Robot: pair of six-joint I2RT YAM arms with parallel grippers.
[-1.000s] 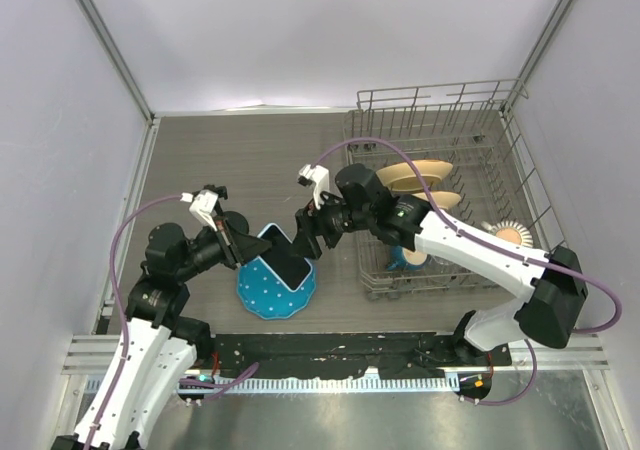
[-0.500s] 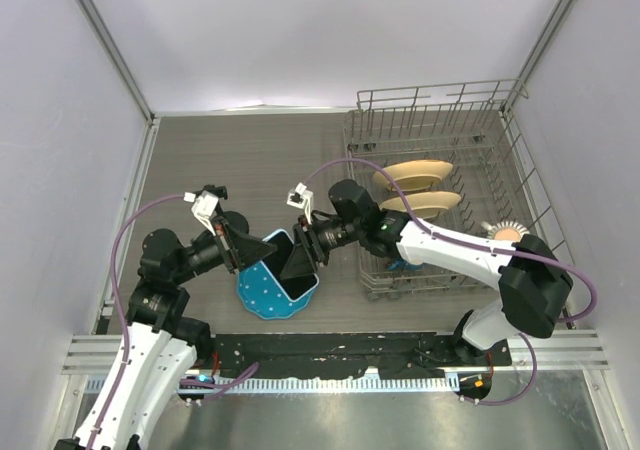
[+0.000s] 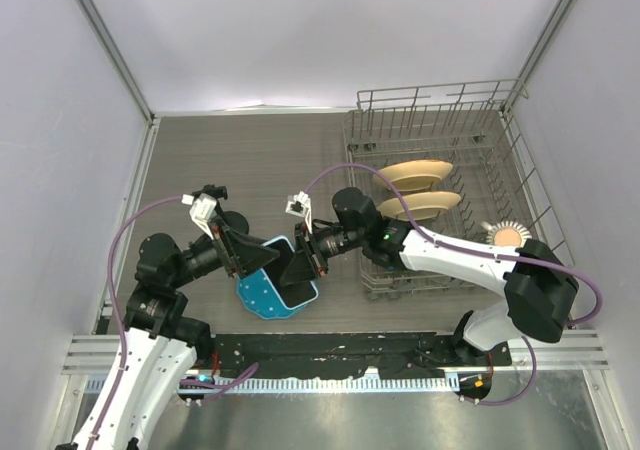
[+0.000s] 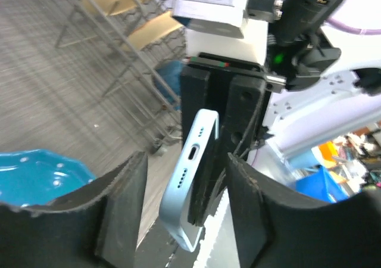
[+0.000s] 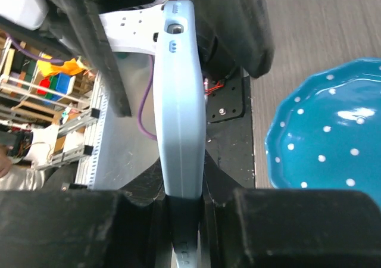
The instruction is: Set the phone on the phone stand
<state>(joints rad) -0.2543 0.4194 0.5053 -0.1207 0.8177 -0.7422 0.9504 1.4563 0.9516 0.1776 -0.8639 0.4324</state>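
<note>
Phone (image 5: 178, 101) is clamped edge-on in the right gripper (image 5: 181, 211) and held over the right rim of the dotted plate (image 3: 255, 295), lower centre of the top view. Its long axis runs across the left gripper's reach, port end toward the back, and the charging port is seen from the left wrist. That gripper's jaws are spread wide, with the phone framed in the gap. A dish rack (image 3: 440, 140) with tan plates (image 3: 412, 175) is sat at the right of the desk (image 3: 250, 160).

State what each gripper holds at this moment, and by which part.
The right gripper pinches the phone across its flat faces near the middle of one long side. The left gripper straddles one end, open.
</note>
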